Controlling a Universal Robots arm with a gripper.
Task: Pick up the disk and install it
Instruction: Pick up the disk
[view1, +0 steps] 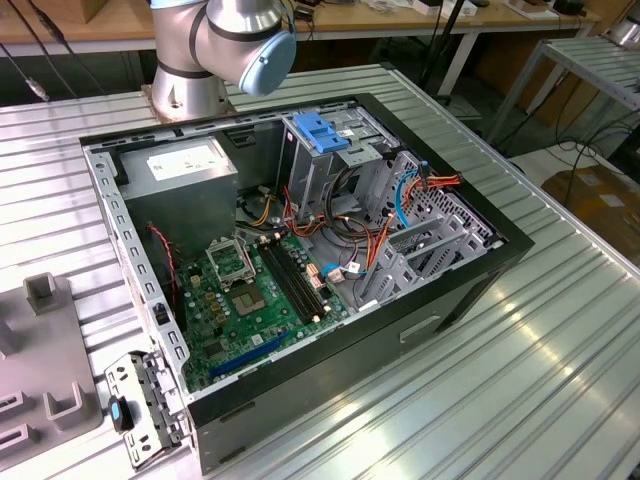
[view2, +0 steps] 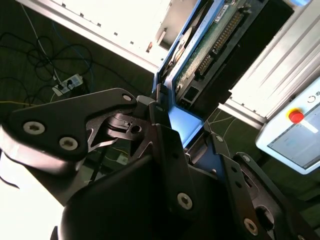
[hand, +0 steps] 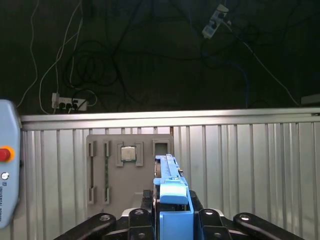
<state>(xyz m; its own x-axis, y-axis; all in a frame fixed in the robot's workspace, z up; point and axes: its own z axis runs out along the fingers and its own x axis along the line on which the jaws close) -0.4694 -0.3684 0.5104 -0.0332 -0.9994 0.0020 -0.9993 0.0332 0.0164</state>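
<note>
Currently gripper (hand: 172, 222) clamped on disk (hand: 170, 182), fingers closed against its two flat faces. First wrist view: disk edge-on, blue rail facing camera, held clear of ribbed metal table (hand: 250, 165); grey fixture tray (hand: 132, 182) with processor chip (hand: 129, 153) lies beyond it. Second wrist view: disk's green circuit board (view2: 207, 42) exposed. Exterior view: open computer case (view1: 400, 330), light-blue latch plate (view1: 322, 132) atop drive cage.

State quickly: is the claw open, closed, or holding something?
Claw: closed on the flat dark rectangular disk with bright blue plastic side rails.
</note>
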